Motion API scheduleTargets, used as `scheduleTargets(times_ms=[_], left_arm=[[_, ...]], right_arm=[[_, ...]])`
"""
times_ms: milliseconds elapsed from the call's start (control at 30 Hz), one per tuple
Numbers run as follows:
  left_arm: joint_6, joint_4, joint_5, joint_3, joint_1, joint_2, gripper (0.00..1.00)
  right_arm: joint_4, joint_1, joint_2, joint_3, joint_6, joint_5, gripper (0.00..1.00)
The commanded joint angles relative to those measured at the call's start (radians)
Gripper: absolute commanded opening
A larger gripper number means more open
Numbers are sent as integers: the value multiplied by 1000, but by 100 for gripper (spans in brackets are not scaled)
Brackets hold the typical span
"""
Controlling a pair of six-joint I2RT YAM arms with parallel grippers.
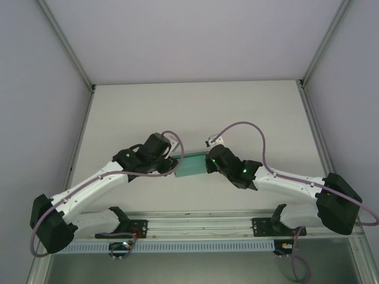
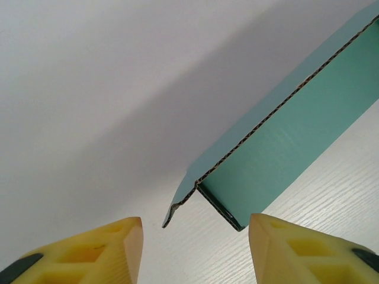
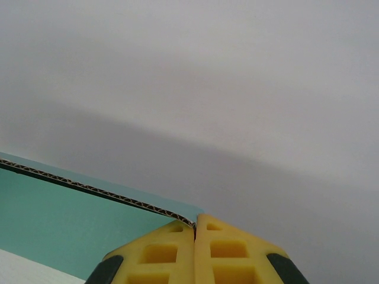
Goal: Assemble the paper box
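The white surface [image 1: 195, 106] is lying wide and pale in front of me, with the grey enclosure walls [image 1: 35, 89] closing it in at the back and on both sides. I am reaching my left arm [image 1: 100, 183] and my right arm [image 1: 290, 180] inward from their bases at the near edge, so that both are meeting around the middle of the surface. Between them the teal-green paper box [image 1: 191, 166] is hanging, slightly nearer my side than the far wall. Seen from my left wrist, the paper box [image 2: 284, 136] is showing as a thin corrugated card wall held up above the surface, running away to the upper right, with a small bent flap [image 2: 177, 204] hanging off its near corner. My left end effector [image 2: 195, 218] is standing released: its yellow fingers [image 2: 112, 248] are spread apart, the corner of the card is lying between them, close to the right-hand one, and they are not pinching it. My right end effector [image 3: 195, 222] is clenching the paper box [image 3: 65, 219]: its two yellow fingers [image 3: 160, 254] are pressing together, and the card's top edge is running straight into the seam between them.
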Motion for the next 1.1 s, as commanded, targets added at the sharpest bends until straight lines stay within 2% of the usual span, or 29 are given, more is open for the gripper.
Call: scheduleTargets(times_ms=[0,67,267,367,400,533,600,700,833,1067], left_arm=[[18,21,-1,-5,-3,28,47],[31,39,-11,-5,-1,40,43],[64,39,-49,13,18,70,43],[82,41,9,16,42,72,42],[85,44,26,13,49,73,38],[69,52,38,7,57,89,6],[59,62,55,6,57,92,0],[24,81,80,3,57,91,0],[-103,84,92,17,61,96,0],[-371,49,287,30,163,109,0]], right_arm=[[-123,9,21,-4,7,18,0],[-126,9,20,-3,3,13,0],[-134,10,27,2,-12,-2,0],[-146,10,38,11,-13,-1,0],[-146,10,40,14,-13,-2,0],[-141,10,49,16,-15,-9,0],[-148,9,55,23,-16,-8,0],[-160,11,61,31,-11,1,0],[-185,17,64,39,20,35,0],[-240,62,91,69,50,116,0]])
